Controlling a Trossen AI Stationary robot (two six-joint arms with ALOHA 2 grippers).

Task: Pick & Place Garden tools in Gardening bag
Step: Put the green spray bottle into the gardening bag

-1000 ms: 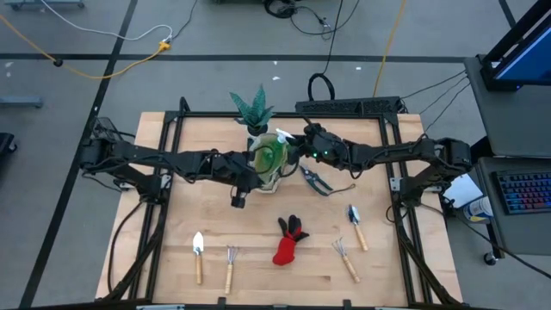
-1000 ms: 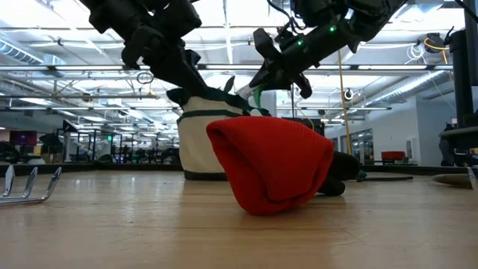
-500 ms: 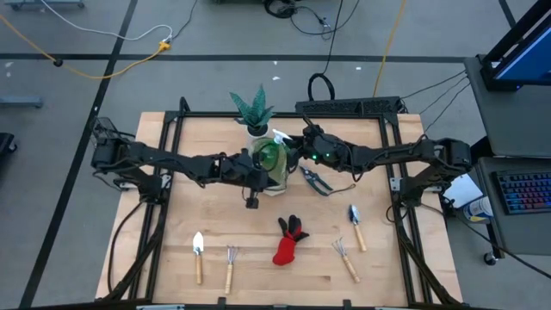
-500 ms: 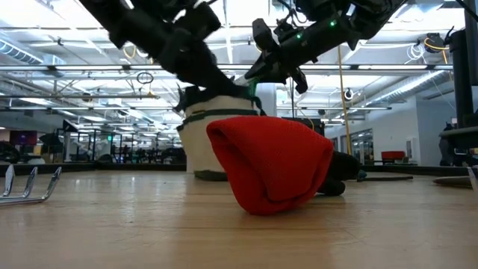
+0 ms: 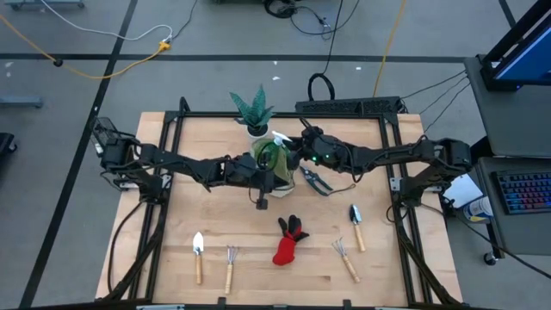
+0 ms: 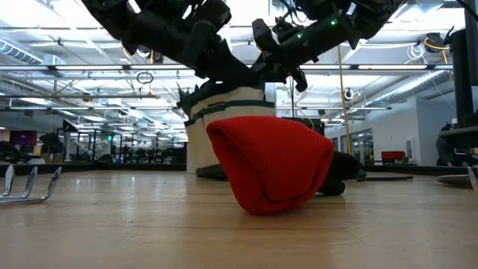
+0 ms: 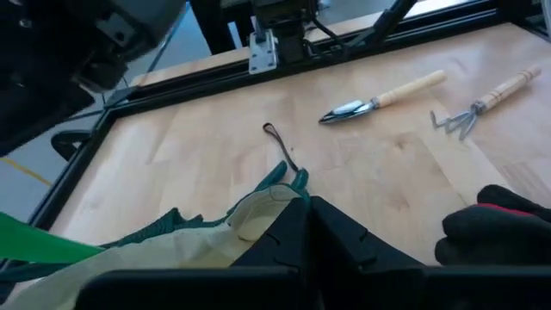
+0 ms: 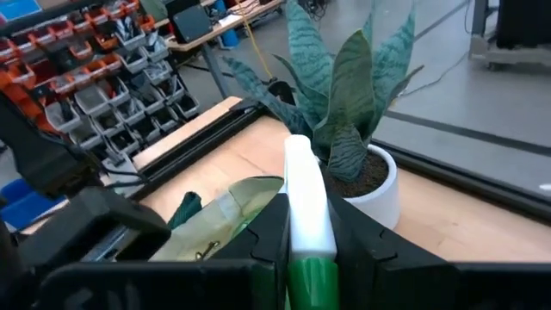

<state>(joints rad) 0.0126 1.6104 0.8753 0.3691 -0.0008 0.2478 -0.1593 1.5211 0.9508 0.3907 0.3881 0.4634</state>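
Right wrist view alone: spray bottle [image 8: 303, 226] clamped in right gripper [image 8: 307, 226].

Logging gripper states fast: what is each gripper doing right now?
Left gripper: shut on the gardening bag rim.
Right gripper: shut on the green spray bottle, over the bag.

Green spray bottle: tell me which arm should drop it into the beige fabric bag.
Right. The right gripper is shut on the green spray bottle with the white head, above the beige fabric bag with green trim. The left gripper is shut on the bag's rim.
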